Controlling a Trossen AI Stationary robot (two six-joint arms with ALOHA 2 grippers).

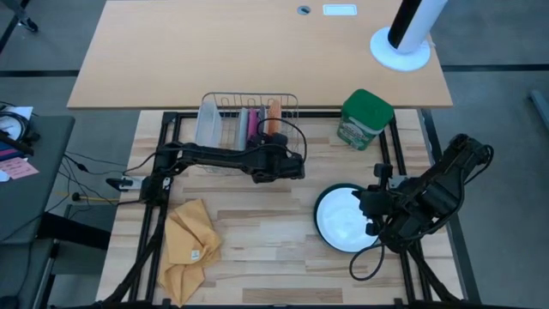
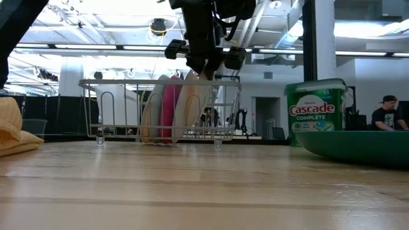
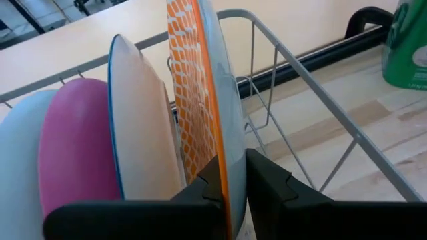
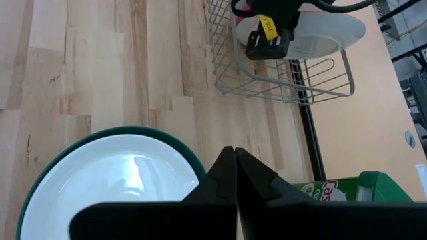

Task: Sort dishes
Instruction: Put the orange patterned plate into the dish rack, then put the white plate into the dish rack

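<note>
The plates are standing on edge in the wire rack (image 1: 249,110) at the far middle of the counter (image 1: 266,232), their faces turned left and right and their rims running near to far. In the left wrist view they are reading, in order, as a grey plate (image 3: 17,160), a pink plate (image 3: 77,150), a pale plate (image 3: 143,140) with a blue rim, and the patterned plate (image 3: 190,87) in orange and white. A frosted container (image 1: 208,123) is occupying the left end of the rack. The white plate (image 1: 343,219) with the green rim is lying flat, face up, on the right part of the counter.

The counter is a light wood block top, with a larger tan table (image 1: 257,51) lying beyond it. A yellow cloth (image 1: 190,240) is lying crumpled at the near left, and a green canister (image 1: 364,118) is standing to the right of the rack. In the low view an open room with ceiling lights is showing behind, with a person (image 2: 386,115) at the far right.

The left gripper (image 3: 230,180) is reaching over the rack, its fingers (image 3: 267,183) sitting close on either side of the patterned plate's rim, grasping it. The right gripper (image 4: 233,175) is hovering over the far edge of the white plate, fingers pressed together and holding nothing.
</note>
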